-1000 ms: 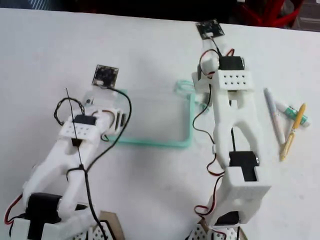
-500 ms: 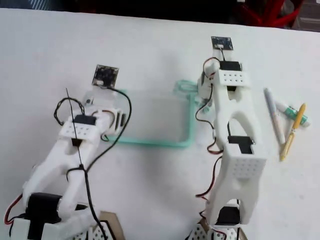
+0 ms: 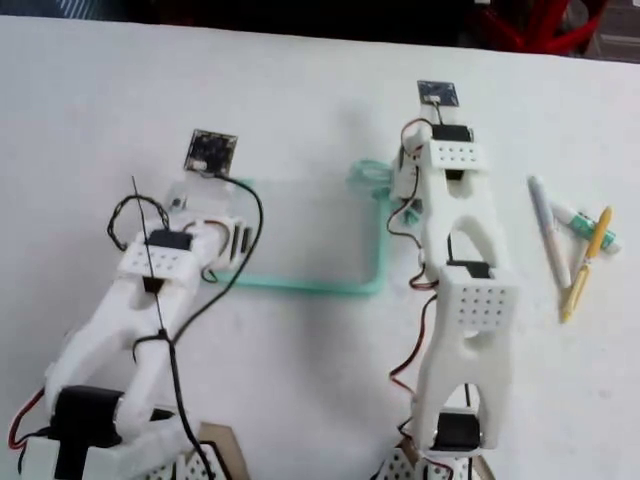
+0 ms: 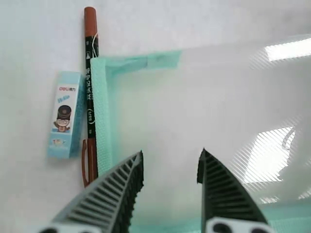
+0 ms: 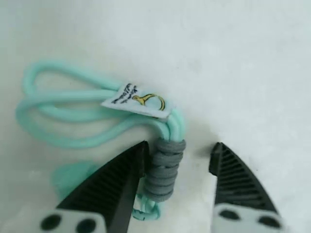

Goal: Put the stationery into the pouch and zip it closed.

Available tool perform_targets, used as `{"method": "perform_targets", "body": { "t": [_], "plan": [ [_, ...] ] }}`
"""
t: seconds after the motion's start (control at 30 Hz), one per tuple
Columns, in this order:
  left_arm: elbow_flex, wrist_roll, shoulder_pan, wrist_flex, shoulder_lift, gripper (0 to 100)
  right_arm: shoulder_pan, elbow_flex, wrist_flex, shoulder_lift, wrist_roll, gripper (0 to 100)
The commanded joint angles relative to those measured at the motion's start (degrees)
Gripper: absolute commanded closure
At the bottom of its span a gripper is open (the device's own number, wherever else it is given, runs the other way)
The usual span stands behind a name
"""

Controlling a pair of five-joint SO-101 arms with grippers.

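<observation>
High view: right arm (image 3: 462,235) partly hides the pouch cord (image 3: 365,177).

White table (image 3: 100,80), dark bg w/ red object (image 3: 545,25) behind.

The clear plastic zip pouch (image 4: 218,97) is gleaming smooth and glossy, catching striped reflections, while its mint-green edging is looking like matt woven cloth. At its one o'clock corner in the high view, the mint-green braided cord loop (image 5: 73,102) is showing a soft, fibrous finish. A grey ribbed wrap (image 5: 165,170) is binding it below a white cloth-like tag (image 5: 138,101). The brown-capped black marker (image 4: 90,58) is shining. The pale blue eraser sleeve (image 4: 65,114) is looking like printed paper. The left gripper (image 4: 171,155) and right gripper (image 5: 179,148) are showing dark, ridged, matt plastic. The white table (image 3: 120,80) is looking matt.
</observation>
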Motion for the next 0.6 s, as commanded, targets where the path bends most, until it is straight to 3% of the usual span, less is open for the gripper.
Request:
{"method": "perform_targets", "body": {
  "t": [0.0, 0.3, 0.57],
  "plan": [
    [-2.5, 0.6, 0.0, -1.1, -0.5, 80, -0.4, -2.3, -0.7, -0.3, 0.0, 96.5],
    [-2.5, 0.6, 0.0, -0.8, -0.5, 80, 0.2, -2.4, 0.0, -3.3, 0.0, 98.0],
    [-2.5, 0.6, 0.0, -0.7, -0.5, 80, -0.1, -2.4, 7.8, -21.3, 0.0, 98.1]
  ]
}}
